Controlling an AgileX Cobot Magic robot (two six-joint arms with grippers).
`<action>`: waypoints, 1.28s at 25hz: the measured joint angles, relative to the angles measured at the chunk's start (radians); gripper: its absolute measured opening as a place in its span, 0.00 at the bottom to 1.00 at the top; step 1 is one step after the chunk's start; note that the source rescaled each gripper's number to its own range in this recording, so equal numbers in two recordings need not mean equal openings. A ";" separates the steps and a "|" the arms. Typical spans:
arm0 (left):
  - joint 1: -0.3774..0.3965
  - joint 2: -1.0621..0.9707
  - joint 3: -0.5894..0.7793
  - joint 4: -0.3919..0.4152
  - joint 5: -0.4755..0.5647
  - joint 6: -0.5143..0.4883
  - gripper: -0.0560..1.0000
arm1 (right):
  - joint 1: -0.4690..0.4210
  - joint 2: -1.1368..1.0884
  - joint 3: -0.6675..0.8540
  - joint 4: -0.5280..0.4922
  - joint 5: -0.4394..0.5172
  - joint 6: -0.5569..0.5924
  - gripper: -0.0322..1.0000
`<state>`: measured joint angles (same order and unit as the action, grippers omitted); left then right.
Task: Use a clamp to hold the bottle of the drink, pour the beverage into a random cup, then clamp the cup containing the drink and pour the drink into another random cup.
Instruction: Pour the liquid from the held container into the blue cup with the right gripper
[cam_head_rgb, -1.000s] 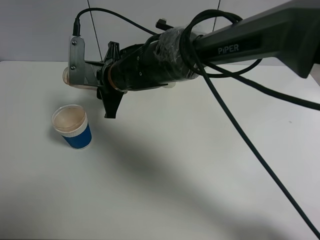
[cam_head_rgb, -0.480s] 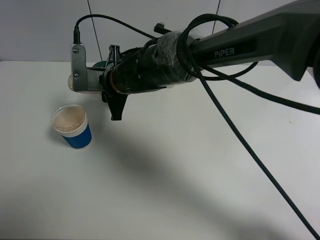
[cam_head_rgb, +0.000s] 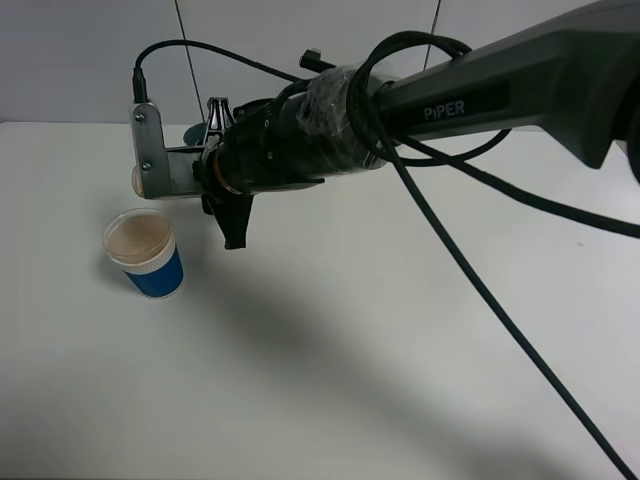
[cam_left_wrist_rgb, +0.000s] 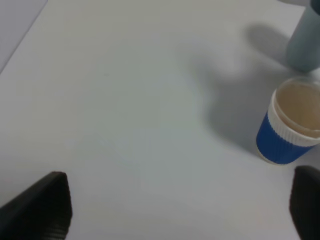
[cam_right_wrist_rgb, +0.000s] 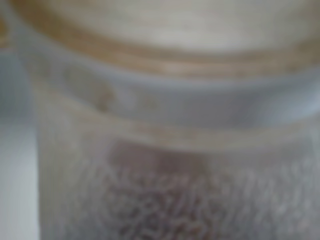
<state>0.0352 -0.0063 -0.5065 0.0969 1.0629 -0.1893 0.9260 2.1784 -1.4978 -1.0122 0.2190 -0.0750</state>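
Note:
The clamp (cam_head_rgb: 172, 170), the black gripper of my plastic-wrapped right arm, reaches across to the far left. It is shut on the thin wall of a cup, of which only a pale end shows behind the camera bracket, just above the blue cup. In the right wrist view the held cup fills the picture as a blurred whitish wall with a brownish rim. Another cup, blue-sleeved with a white band, stands upright below, its inside tinged pale brown. The left wrist view shows that cup (cam_left_wrist_rgb: 289, 131) ahead of my open left gripper (cam_left_wrist_rgb: 175, 205), far from its fingertips (cam_left_wrist_rgb: 45, 205).
A teal cup (cam_head_rgb: 196, 129) peeks out behind the right arm and stands beyond the blue cup (cam_left_wrist_rgb: 306, 40) in the left wrist view. A black cable (cam_head_rgb: 480, 290) hangs from the arm across the white table (cam_head_rgb: 330, 380).
The right arm has shifted slightly left and down while rolling. The held cup's end now sits lower, closer above the blue cup. The blue cup has not moved.

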 joint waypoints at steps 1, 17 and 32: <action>0.000 0.000 0.000 0.000 0.000 0.000 0.64 | 0.000 0.000 0.000 0.009 0.007 -0.015 0.05; 0.000 0.000 0.000 0.000 0.000 0.000 0.64 | 0.040 0.001 -0.050 0.022 0.088 -0.062 0.05; 0.000 0.000 0.000 0.000 0.000 0.000 0.64 | 0.057 0.001 -0.050 -0.040 0.159 -0.062 0.05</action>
<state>0.0352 -0.0063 -0.5065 0.0969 1.0629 -0.1893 0.9826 2.1795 -1.5480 -1.0523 0.3781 -0.1371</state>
